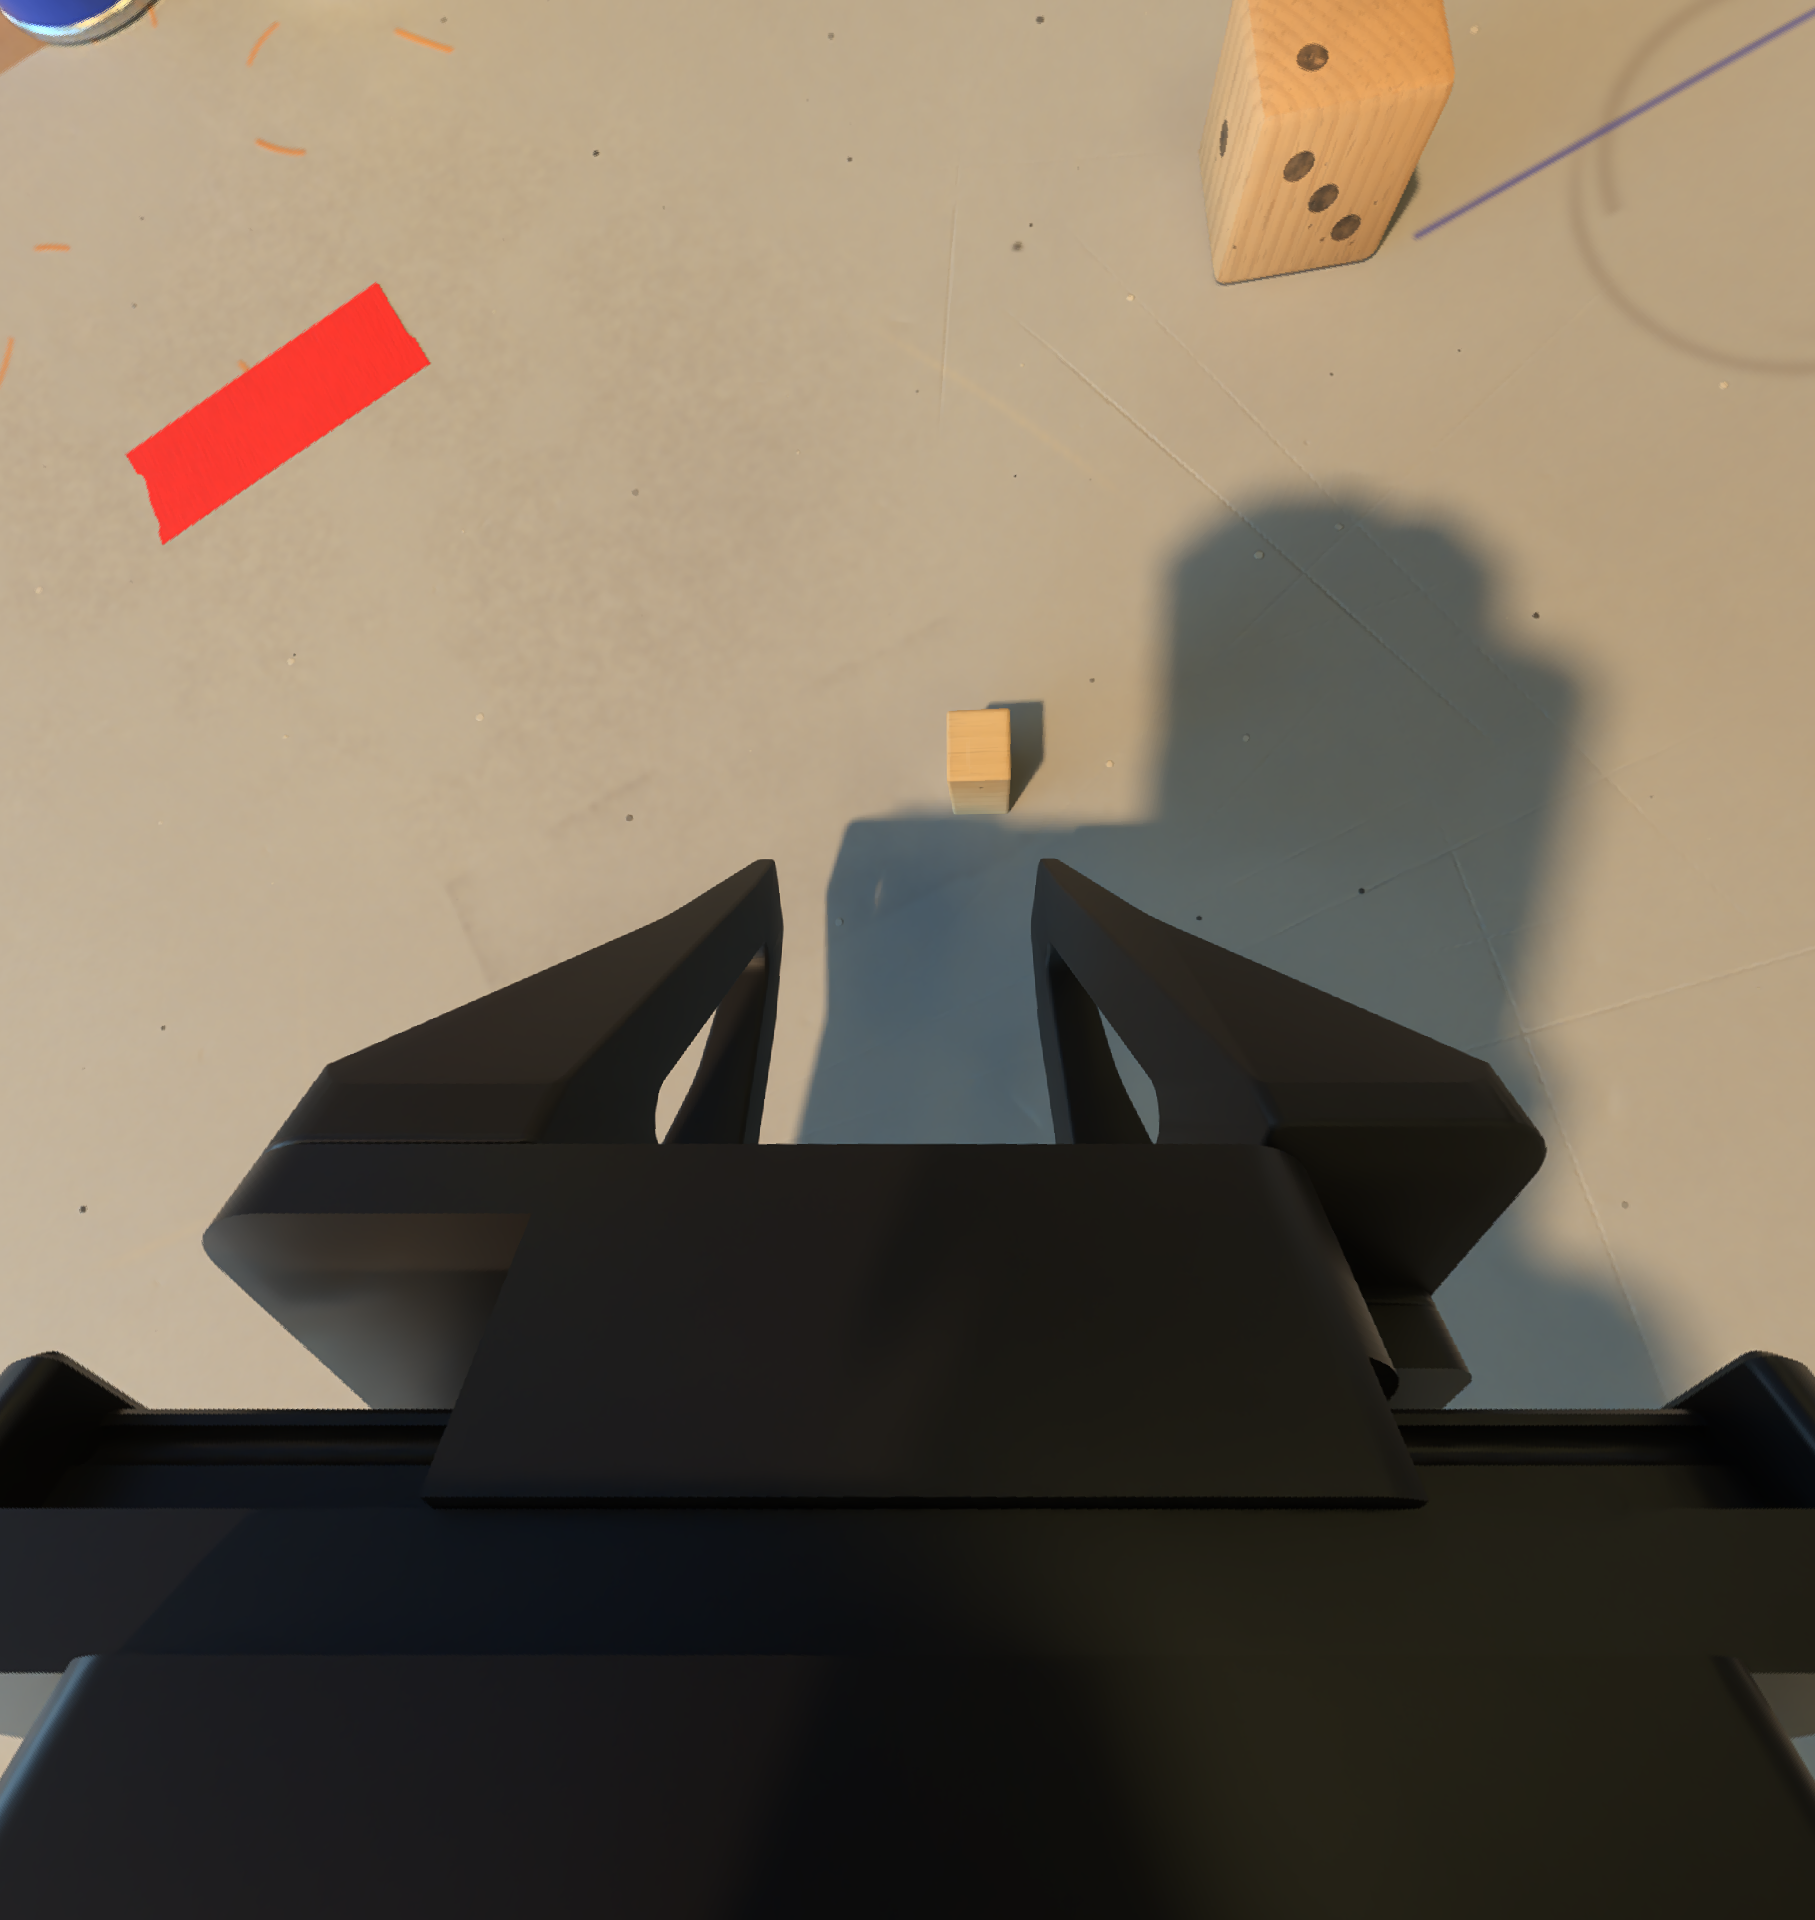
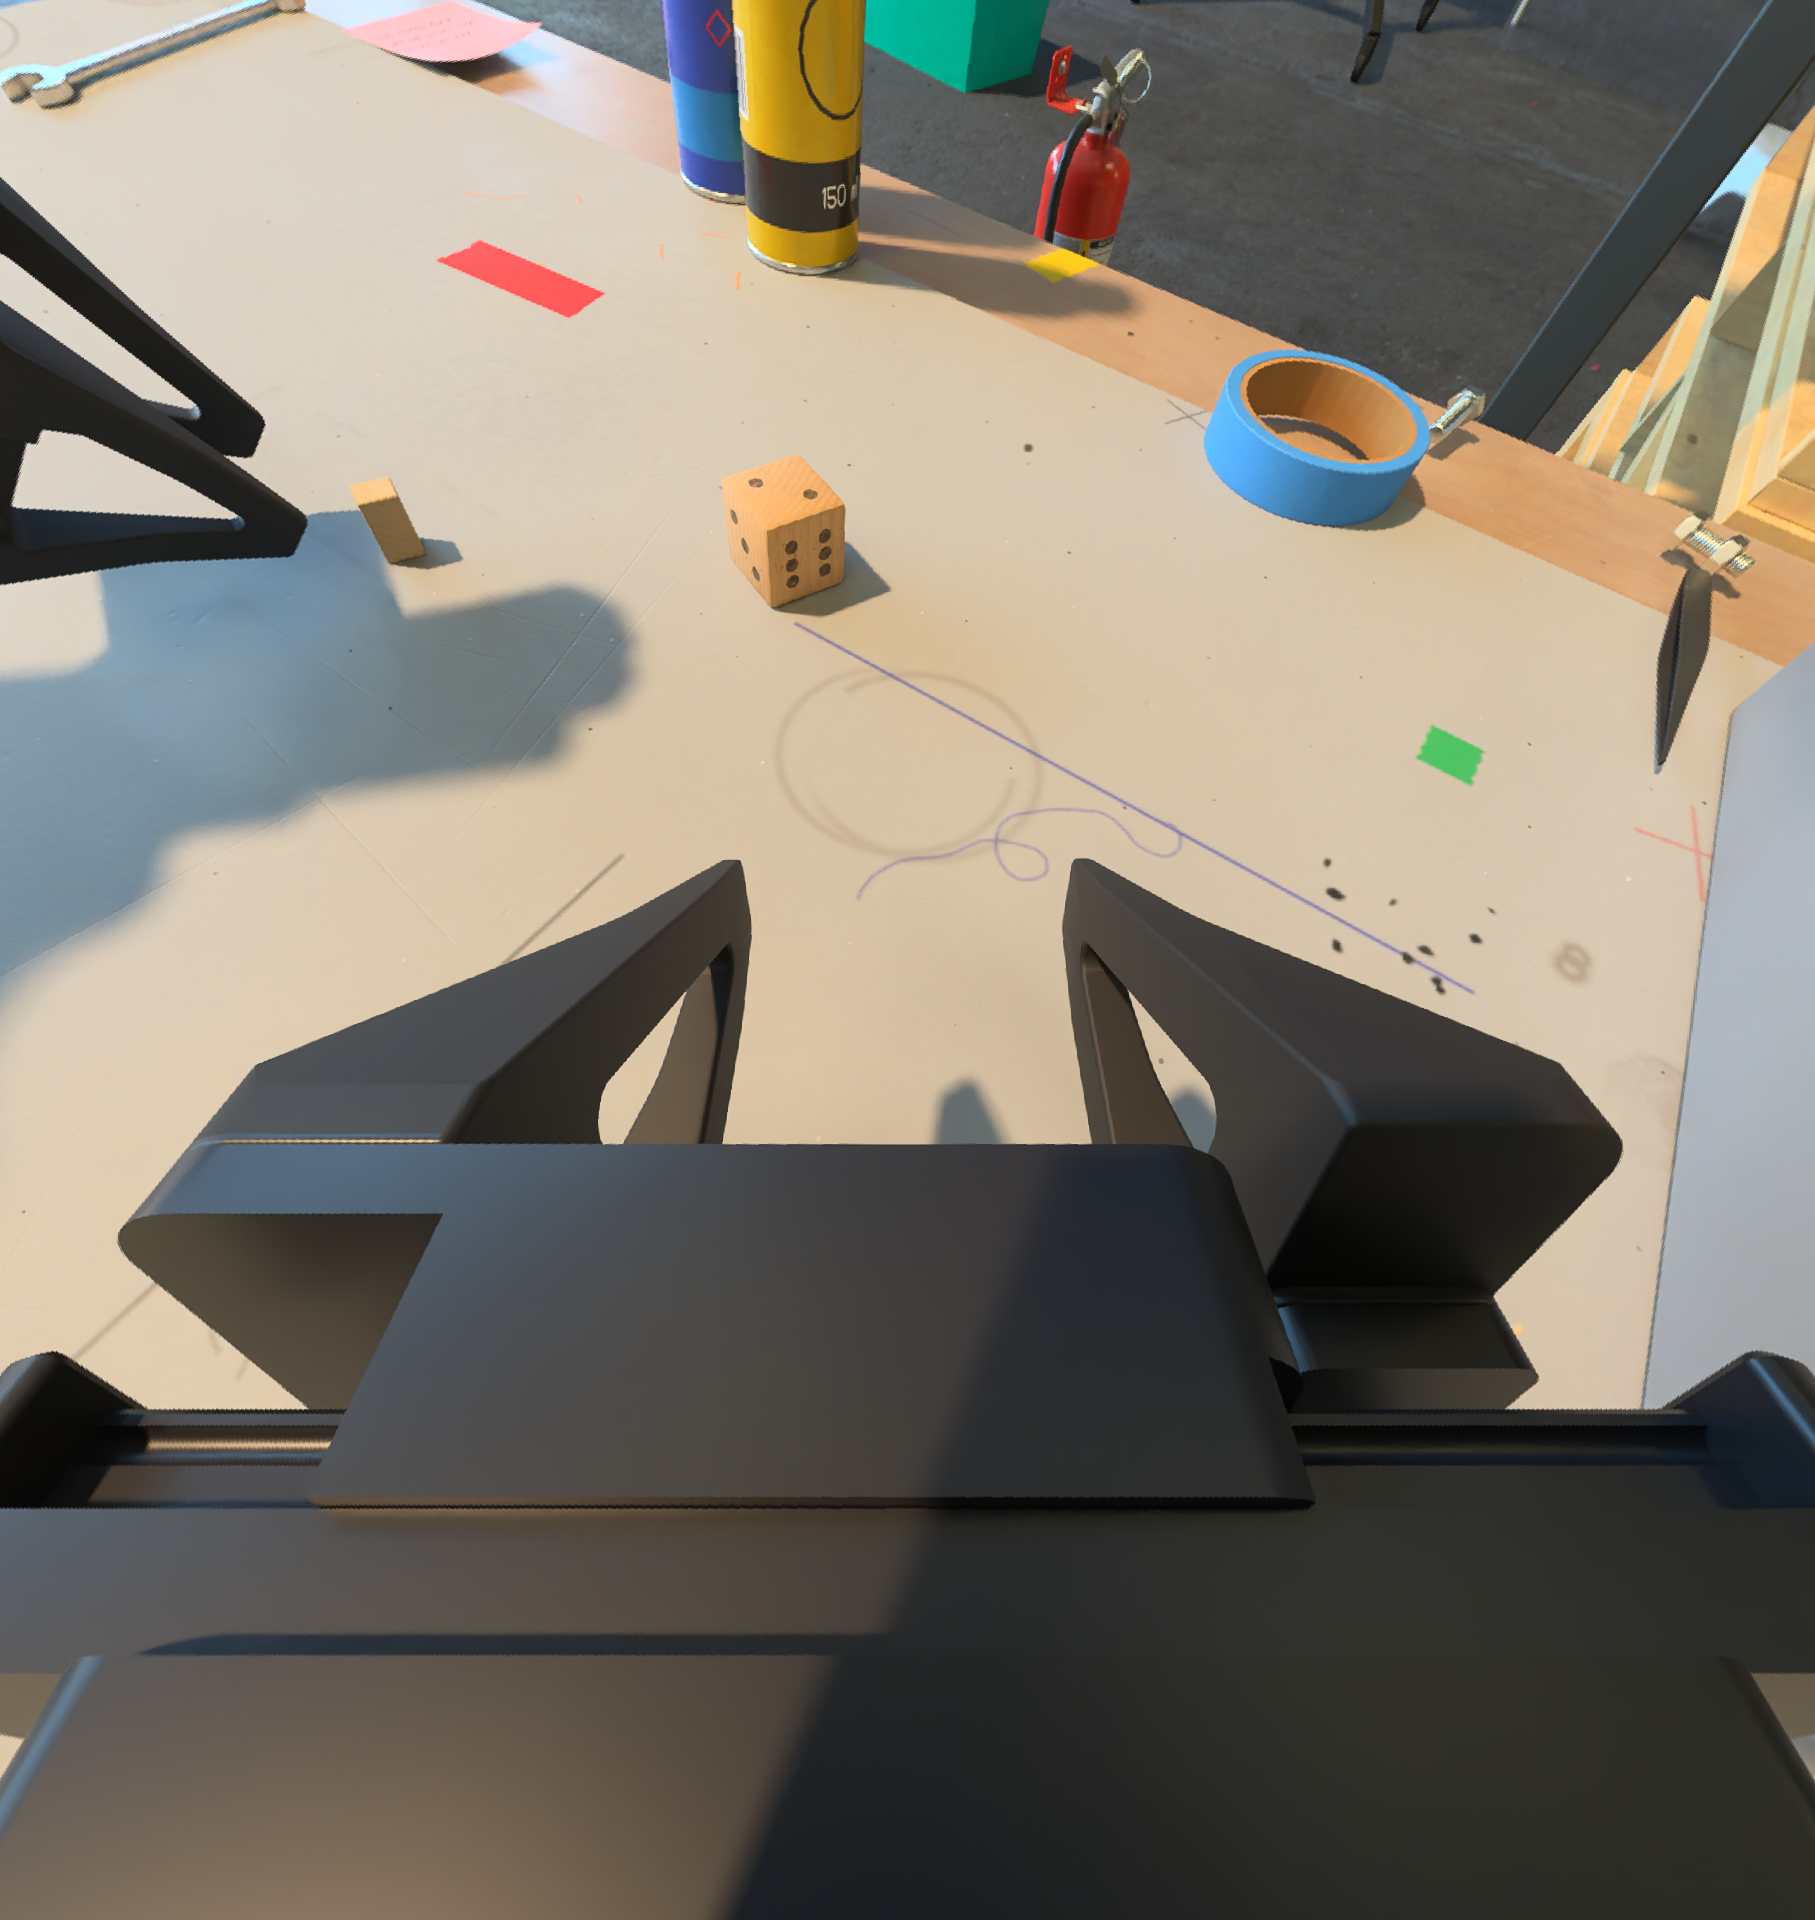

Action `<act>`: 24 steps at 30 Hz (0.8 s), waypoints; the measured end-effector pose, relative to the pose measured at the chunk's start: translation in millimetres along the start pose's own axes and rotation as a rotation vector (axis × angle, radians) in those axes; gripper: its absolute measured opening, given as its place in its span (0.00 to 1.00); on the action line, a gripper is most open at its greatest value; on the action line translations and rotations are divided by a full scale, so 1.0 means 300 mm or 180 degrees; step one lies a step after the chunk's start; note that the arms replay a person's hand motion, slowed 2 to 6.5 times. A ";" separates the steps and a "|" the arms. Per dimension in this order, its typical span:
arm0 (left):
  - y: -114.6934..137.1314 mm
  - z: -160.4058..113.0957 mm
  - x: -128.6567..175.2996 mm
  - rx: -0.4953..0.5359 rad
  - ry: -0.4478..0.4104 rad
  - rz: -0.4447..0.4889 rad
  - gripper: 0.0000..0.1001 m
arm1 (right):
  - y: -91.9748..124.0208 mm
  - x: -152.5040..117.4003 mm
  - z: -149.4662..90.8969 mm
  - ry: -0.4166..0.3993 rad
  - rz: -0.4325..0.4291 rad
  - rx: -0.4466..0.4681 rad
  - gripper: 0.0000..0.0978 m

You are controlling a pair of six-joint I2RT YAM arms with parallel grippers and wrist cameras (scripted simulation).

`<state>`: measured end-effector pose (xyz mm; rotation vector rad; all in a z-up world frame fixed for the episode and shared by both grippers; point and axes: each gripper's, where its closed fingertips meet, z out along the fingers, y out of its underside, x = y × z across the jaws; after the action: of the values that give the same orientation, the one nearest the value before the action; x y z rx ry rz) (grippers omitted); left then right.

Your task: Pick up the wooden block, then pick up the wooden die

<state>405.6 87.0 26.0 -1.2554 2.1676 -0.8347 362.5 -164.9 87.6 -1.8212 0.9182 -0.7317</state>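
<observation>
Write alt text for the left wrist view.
The open left tool hovers over a grey table, empty, just short of a small wooden block. A wooden die stands beyond to the right, and a red tape strip lies to the left.

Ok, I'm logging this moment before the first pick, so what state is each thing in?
Left hand: open, empty, above the table.
Right hand: open, empty.
Small plain wooden block: upright on the table, ungrasped.
Dotted wooden die: resting on the table, untouched.
Blue tape roll: lying flat.
</observation>
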 end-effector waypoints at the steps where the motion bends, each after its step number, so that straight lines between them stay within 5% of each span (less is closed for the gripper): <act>1: 0.000 0.001 0.001 0.0001 0.0007 -0.0001 0.41 | 0.000 0.000 0.000 0.0000 0.0000 0.0000 0.53; 24: -0.021 0.027 0.006 -0.0002 0.0028 0.0139 0.39 | -0.002 0.000 0.000 0.0001 -0.0001 0.0003 0.52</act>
<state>414.0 80.8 24.6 -1.2025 2.1944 -0.8234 362.8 -164.8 88.0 -1.8205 0.9176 -0.7324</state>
